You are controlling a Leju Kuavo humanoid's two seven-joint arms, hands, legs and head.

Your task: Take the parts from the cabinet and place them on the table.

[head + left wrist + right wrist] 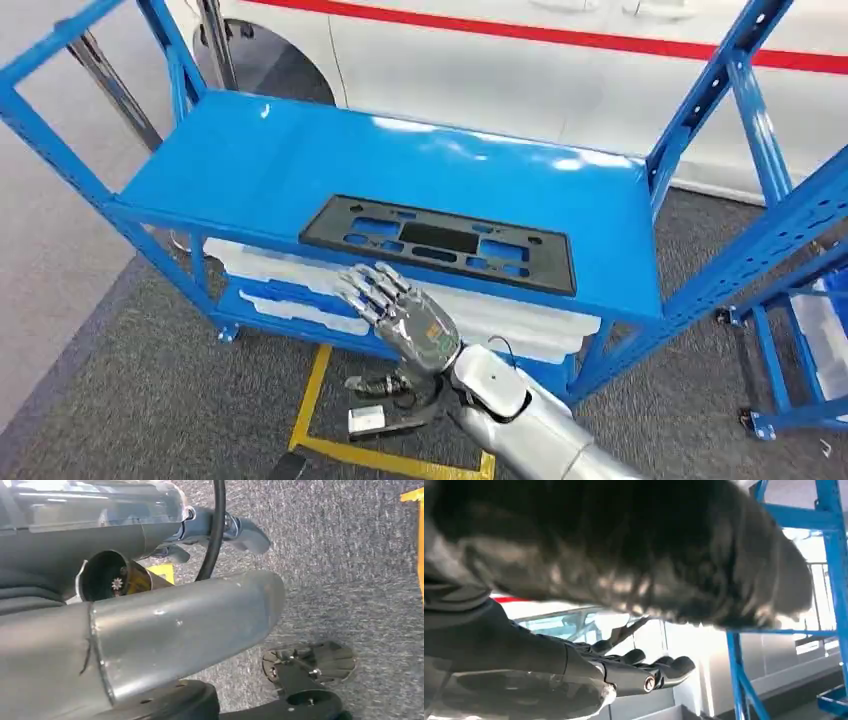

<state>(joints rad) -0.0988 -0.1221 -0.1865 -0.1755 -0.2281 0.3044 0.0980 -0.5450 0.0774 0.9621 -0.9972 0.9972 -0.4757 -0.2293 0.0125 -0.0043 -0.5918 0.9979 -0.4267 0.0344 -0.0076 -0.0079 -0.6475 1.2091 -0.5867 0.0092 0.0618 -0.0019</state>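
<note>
A flat black plastic frame part with several cut-outs lies on the top shelf of the blue cart, near its front edge. My right hand hovers in front of that edge, just short of the part, with its fingers stretched out toward it and nothing in them. The right wrist view shows this hand with straight fingers, holding nothing. My left hand hangs over the grey carpet, also holding nothing.
Long white parts lie on the cart's lower shelves. A second blue rack stands close on the right. A white vehicle with a red stripe is behind the cart. Yellow tape marks the carpet.
</note>
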